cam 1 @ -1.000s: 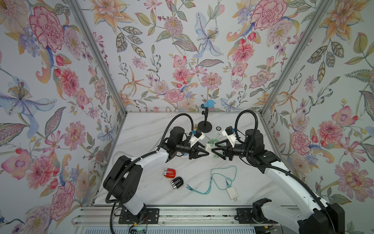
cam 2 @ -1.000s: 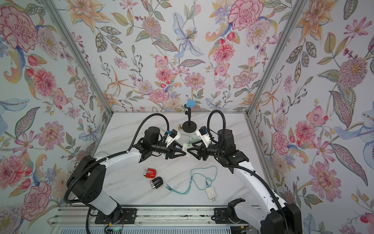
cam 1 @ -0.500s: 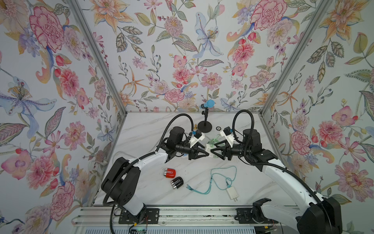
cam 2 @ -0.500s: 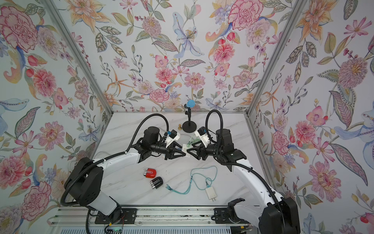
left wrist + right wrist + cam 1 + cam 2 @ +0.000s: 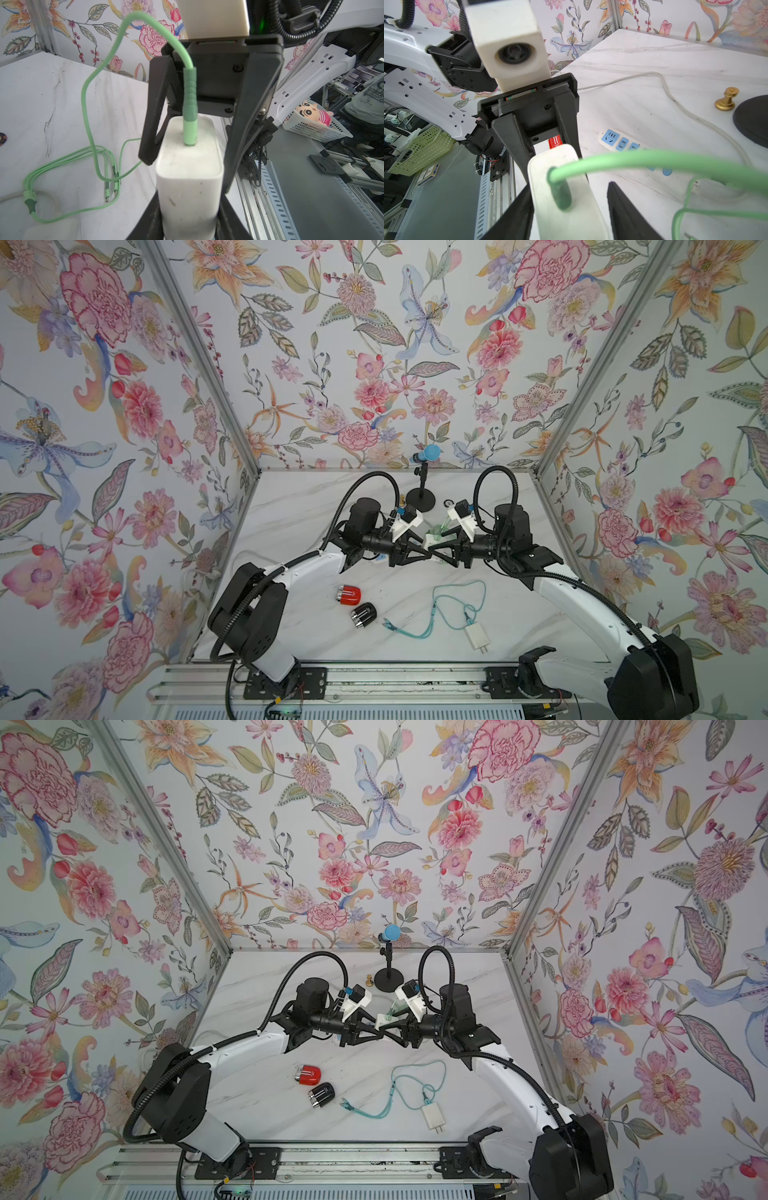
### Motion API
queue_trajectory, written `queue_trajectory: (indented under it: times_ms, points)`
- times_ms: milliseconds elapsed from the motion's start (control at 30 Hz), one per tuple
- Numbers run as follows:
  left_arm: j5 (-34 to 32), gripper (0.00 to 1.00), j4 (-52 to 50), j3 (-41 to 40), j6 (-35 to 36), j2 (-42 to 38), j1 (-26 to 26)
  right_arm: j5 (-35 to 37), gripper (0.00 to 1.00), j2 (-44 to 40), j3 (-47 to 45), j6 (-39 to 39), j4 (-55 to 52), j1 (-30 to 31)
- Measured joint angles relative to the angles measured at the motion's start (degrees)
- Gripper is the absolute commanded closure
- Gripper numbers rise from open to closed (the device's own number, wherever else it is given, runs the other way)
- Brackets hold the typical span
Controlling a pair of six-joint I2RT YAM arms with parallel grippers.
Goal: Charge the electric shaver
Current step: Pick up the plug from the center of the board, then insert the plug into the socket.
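Wears white shells on left arm [image 5: 309, 570] and right arm [image 5: 582, 605], black at joints. Carries ribbed black hoses [image 5: 376, 474]. Ends in black triangular fingers [image 5: 158, 99] under cream camera blocks [image 5: 508, 37].

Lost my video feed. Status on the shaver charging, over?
Left gripper shut on white charger, green cable plugged in. Right gripper jaws open around it. Red shaver, black shaver on table, untouched. Spare charger beside them.

No word or number reads clearly. In the right wrist view the red shaver [image 5: 555, 142] bears two short white bars with tiny print below, too small to make out. In the left wrist view a shirt [image 5: 372, 91] carries blurred dark lettering. A small box [image 5: 428, 172] has an illegible label.
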Motion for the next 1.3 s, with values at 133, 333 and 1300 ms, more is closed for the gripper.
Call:
queue_trajectory:
  times_ms: [133, 333, 1300]
  points:
    - [-0.2, 1.0, -0.1, 0.0, 0.0, 0.0, 0.0, -0.3, 0.53, 0.0, 0.0, 0.1, 0.5, 0.2]
    - [1.4, 1.0, -0.4, 0.0, -0.2, -0.3, 0.1, -1.2, 0.76, -1.0, -0.2, -0.9, 0.3, 0.2]
    - [-16.4, 0.24, -4.4, -5.4, 2.8, -11.5, 5.0, 20.1, 1.0, 3.8, -2.6, 9.9, 12.7, 4.1]
